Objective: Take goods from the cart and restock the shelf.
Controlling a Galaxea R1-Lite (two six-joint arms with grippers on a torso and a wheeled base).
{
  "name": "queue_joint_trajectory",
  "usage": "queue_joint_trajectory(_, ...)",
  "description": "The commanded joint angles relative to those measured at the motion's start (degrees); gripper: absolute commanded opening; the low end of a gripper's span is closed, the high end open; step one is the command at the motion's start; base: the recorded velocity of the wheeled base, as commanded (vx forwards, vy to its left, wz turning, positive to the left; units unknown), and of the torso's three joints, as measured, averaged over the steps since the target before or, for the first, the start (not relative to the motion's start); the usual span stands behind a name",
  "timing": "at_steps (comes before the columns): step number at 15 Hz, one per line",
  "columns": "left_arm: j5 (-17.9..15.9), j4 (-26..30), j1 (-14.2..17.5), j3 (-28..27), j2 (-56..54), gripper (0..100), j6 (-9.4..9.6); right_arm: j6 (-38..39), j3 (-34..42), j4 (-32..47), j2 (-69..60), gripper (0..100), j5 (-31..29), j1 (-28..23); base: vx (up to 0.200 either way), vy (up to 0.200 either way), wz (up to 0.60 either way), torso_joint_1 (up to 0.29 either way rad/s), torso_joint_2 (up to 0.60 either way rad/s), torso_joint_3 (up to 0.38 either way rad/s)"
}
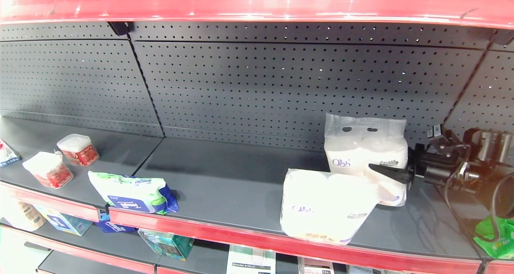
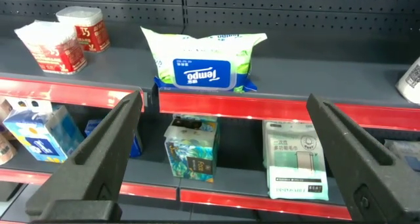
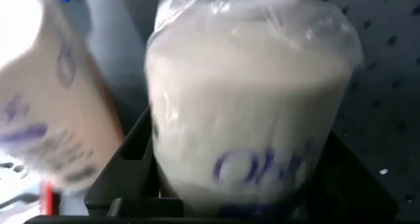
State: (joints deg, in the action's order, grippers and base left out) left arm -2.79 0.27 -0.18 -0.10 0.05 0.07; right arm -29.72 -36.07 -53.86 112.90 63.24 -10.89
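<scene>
The right pincer (image 3: 239, 184) grips the upright roll pack (image 1: 363, 145) from its right, on the shelf (image 1: 225, 185) behind the front pack (image 1: 325, 205). The left pincer (image 2: 223, 99) gapes open.

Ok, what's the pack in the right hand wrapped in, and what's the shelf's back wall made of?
Pack: thin clear plastic film, glossy, crinkled and see-through at its top flap. Back wall: likely painted sheet metal, matte dark grey, with regular punched holes.

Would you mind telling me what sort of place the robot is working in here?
Most likely a shop aisle: a metal shelf with a red front strip and perforated back panel, stocked with packaged goods such as the rear toilet-roll pack and a wipes packet.
</scene>
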Motion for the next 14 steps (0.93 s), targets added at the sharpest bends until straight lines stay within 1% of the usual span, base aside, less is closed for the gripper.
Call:
queue_joint_trajectory(1,0.0,0.0,0.0,0.0,0.0,100,0.01,-1.1,1.4,0.3,1.9,0,0.8,-1.1,0.0,0.0,0.0,0.0,0.0,0.0)
queue_joint_trajectory(5,0.0,0.0,0.0,0.0,0.0,100,0.01,-9.9,1.1,0.3,5.8,0,3.1,-2.9,0.0,0.0,0.0,0.0,0.0,0.0)
queue_joint_trajectory(9,0.0,0.0,0.0,0.0,0.0,100,0.01,-9.7,-4.6,0.2,8.6,0,3.2,-0.8,0.0,0.0,0.0,0.0,0.0,0.0)
queue_joint_trajectory(10,0.0,0.0,0.0,0.0,0.0,100,0.01,-9.7,-5.1,0.2,8.7,0,3.2,-0.5,0.0,0.0,0.0,0.0,0.0,0.0)
queue_joint_trajectory(11,0.0,0.0,0.0,0.0,0.0,100,0.01,-9.7,-7.0,0.3,9.6,0,3.2,0.8,0.0,0.0,0.0,0.0,0.0,0.0)
queue_joint_trajectory(14,0.0,0.0,0.0,0.0,0.0,100,0.01,-9.4,-7.9,0.3,10.3,0,3.2,2.7,0.0,0.0,0.0,0.0,0.0,0.0)
